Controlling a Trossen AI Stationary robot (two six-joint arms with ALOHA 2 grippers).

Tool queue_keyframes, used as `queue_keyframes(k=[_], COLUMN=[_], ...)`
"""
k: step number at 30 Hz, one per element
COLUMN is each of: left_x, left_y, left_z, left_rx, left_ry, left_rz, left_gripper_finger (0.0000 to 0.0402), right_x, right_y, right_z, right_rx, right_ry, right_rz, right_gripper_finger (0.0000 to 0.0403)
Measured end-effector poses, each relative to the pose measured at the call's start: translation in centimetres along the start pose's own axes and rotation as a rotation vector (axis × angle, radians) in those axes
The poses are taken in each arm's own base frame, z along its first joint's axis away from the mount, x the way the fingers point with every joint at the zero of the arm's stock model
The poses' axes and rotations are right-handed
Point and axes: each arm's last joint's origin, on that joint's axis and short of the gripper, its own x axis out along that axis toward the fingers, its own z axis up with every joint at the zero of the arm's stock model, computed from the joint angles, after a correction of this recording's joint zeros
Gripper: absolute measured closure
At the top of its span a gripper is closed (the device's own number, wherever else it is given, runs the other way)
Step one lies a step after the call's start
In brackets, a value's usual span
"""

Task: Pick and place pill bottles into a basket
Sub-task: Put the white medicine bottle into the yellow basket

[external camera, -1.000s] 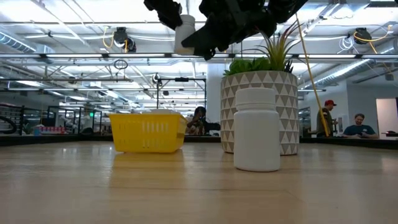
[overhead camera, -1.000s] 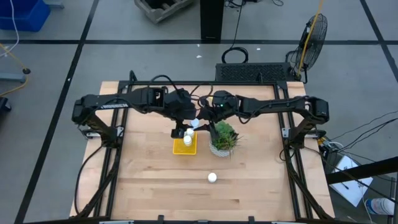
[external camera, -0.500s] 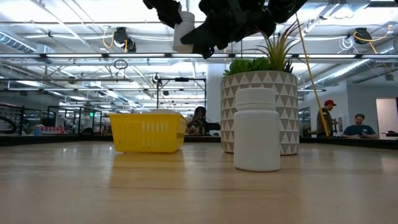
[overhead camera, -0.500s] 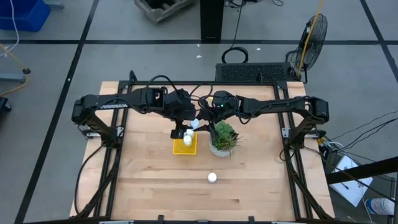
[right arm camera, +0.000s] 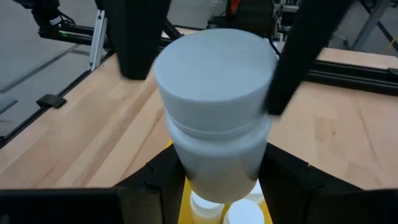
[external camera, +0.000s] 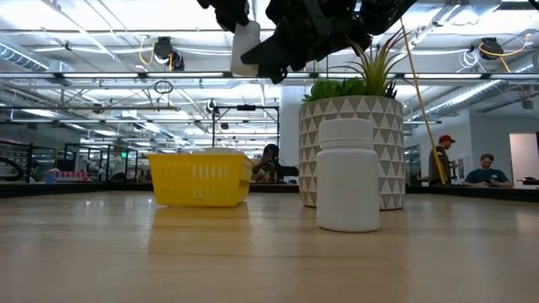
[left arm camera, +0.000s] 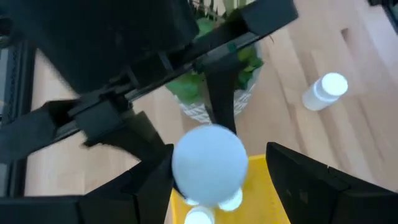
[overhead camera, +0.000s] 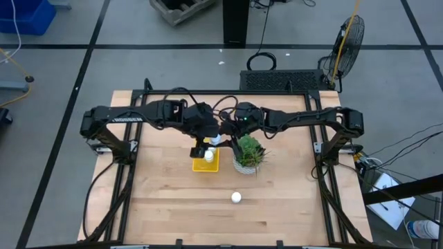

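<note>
Above the yellow basket, my right pincer grips a white pill bottle upright, cap up. Left pincer hovers just beside it, over the same basket; I cannot tell how its fingers stand. I see bottles lying in the basket. Potted plant stands next to the basket. One bottle stands alone on the worktop, well apart.
</note>
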Motion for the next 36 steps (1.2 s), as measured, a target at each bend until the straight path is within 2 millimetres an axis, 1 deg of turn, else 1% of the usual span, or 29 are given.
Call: queue_keyframes(k=[2,5,8,17,34,36], left_x=[0.4,1.6,2.1,1.4,1.3,1.1], left_y=[-0.1,-0.1,-0.1,-0.1,0.1,0.1], left_z=[0.0,0.0,-0.2,-0.2,-0.1,0.0], left_rx=[0.003,0.004,0.006,0.006,0.012,0.012], left_ry=[0.012,0.043,0.073,0.055,0.055,0.054], left_rz=[-0.005,-0.012,-0.005,-0.006,0.042,0.042], left_gripper_finger=[0.0147,0.0147,0.0147,0.0147,0.0147,0.0147], right_x=[0.1,0.2,0.2,0.2,0.2,0.2], right_y=[0.1,0.4,0.5,0.5,0.4,0.4], right_z=[0.0,0.0,-0.1,0.0,0.0,0.0], right_rx=[0.0,0.002,0.011,0.005,0.004,0.004], right_ry=[0.002,0.004,0.018,0.013,0.012,0.012], right_rz=[0.005,0.011,0.012,0.011,0.01,0.01], right_gripper_finger=[0.0239,0.0239,0.0239,0.0239,0.0239,0.0239])
